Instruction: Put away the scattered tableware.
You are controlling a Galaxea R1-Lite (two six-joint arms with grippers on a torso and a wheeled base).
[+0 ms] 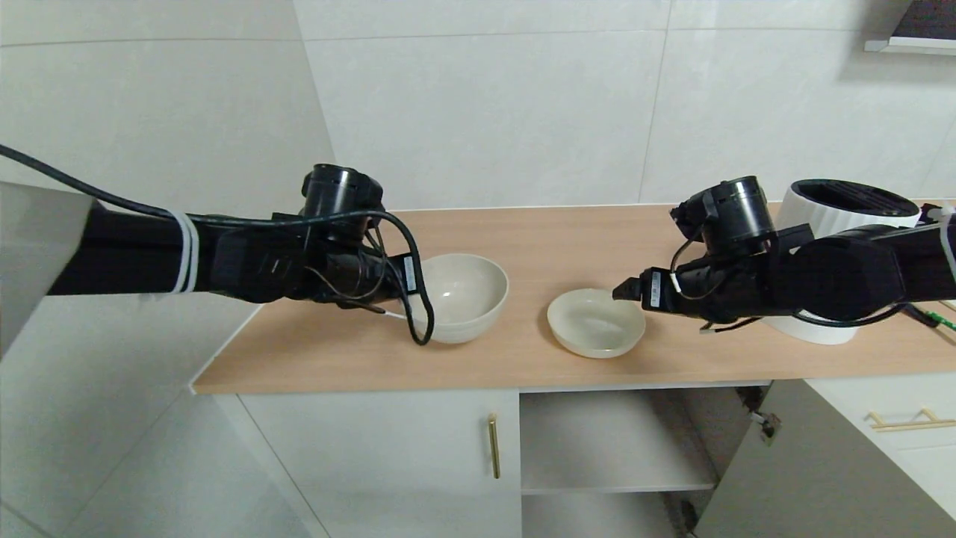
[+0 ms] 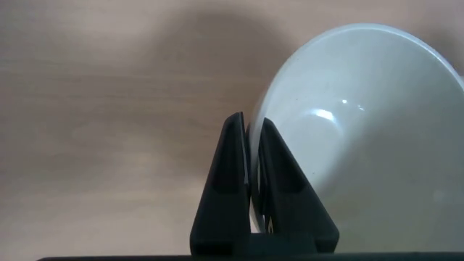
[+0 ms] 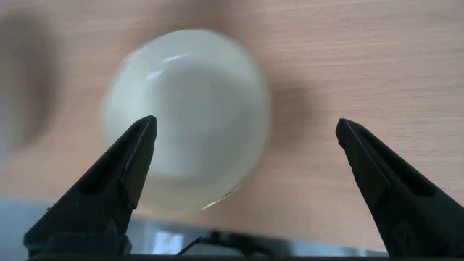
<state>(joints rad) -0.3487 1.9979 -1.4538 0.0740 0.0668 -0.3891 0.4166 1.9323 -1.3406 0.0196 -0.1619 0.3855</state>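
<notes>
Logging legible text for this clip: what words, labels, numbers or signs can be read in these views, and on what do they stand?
Nothing here can be read.
Too small to read: white sticker on the left wrist.
Too small to read: white sticker on the right wrist.
No markings visible: deep bowl, shallow bowl, countertop.

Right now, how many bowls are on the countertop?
2. The deep bowl sits left, rim pinched by the left gripper; the shallow bowl sits right, beneath the right gripper.

On the counter (image 1: 538, 239), deep bowl (image 1: 464, 295) lies left of shallow bowl (image 1: 596, 325).
</notes>
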